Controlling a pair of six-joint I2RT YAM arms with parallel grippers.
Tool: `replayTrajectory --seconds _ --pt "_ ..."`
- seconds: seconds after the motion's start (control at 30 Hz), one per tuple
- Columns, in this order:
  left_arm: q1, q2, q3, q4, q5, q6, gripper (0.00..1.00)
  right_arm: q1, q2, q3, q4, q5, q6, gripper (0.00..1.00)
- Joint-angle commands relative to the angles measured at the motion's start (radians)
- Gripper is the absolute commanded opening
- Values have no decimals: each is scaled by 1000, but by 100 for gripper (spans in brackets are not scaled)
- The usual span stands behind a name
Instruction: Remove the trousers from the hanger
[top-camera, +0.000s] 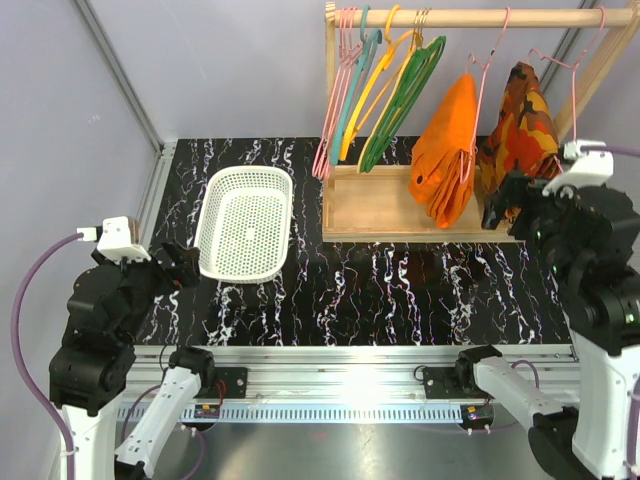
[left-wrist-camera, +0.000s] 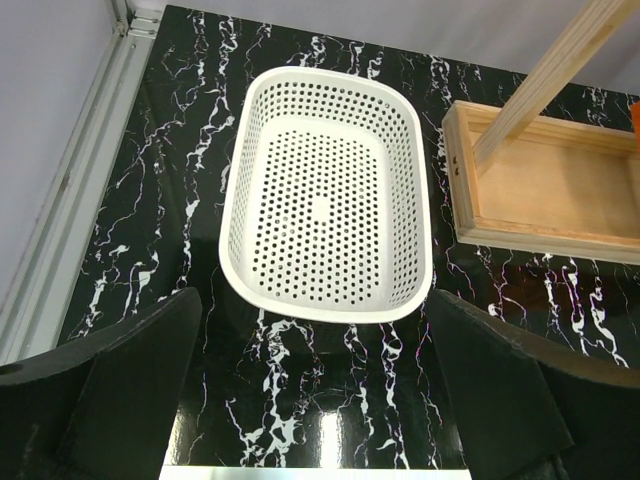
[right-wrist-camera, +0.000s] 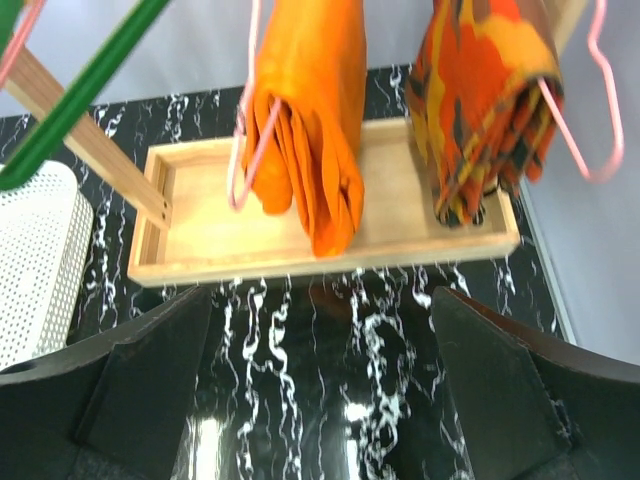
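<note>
Trousers (top-camera: 447, 150) hang folded over the pink wire hanger (top-camera: 479, 100), with both arms well clear of them.

The bright orange cloth drapes in floppy folds from the hanger, whose hook sits on the wooden rail (top-camera: 470, 17) of the rack. The lower end hangs over the rack's wooden tray base (top-camera: 370, 200). Just to its right, a camouflage garment (top-camera: 520, 120) hangs from another pink hanger. At the rail's left end is a bunch of bare hangers (top-camera: 380, 90) in green, yellow, teal and pink. The right gripper (right-wrist-camera: 322, 295) faces the trousers from in front of the tray, apart from them, its fingers spread wide with nothing between them. The left gripper (left-wrist-camera: 315, 300) hovers near the white basket (top-camera: 247, 222), which lies on the black marbled table (top-camera: 400, 290) left of the rack. Its fingers are likewise spread wide and hold nothing.
</note>
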Motion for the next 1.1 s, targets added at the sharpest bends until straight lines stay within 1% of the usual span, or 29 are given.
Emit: replayTrajectory --seconds 0.0,0.07,0.13,0.2,0.37,0.43,0.53,0.63,0.67,0.7,0.73,0.77,0.83,0.9,0.97,1.07 --pt "-4 8 24 29 58 23 99 6 80 64 102 24 -40 100" --pt "-2 12 15 34 85 23 99 8 154 108 119 10 -46 100" --pt "-4 13 6 29 96 22 99 6 217 177 113 -8 -48 94" --pt "-4 15 4 26 99 20 99 6 304 223 102 -22 -46 91" --pt "-2 2 -13 15 130 19 99 6 464 348 96 44 -39 88" --pt "-4 -2 -16 9 132 19 99 3 496 381 99 56 -43 87" --pt "-4 -8 -19 9 136 17 99 -4 557 409 116 56 -59 79" --pt "-4 -10 -19 8 147 19 99 -33 608 400 148 53 -65 64" --pt "-4 -11 -19 6 147 19 99 -46 628 397 160 21 -62 61" --pt "-4 -10 -16 5 147 20 99 -55 636 398 163 10 -59 52" --pt "-4 -13 -14 5 147 20 99 -64 643 395 165 9 -57 47" --pt "-4 -16 -13 5 147 22 99 -67 649 394 174 4 -59 40" --pt "-4 -16 -14 5 147 22 99 -67 648 382 185 3 -65 35" --pt "-4 -15 -14 5 147 22 99 -69 639 372 209 -10 -68 24" --pt "-4 -16 -16 5 171 22 99 -77 636 363 223 -26 -68 18" --pt "-4 -19 -14 5 172 22 99 -96 631 349 234 -63 -63 12"
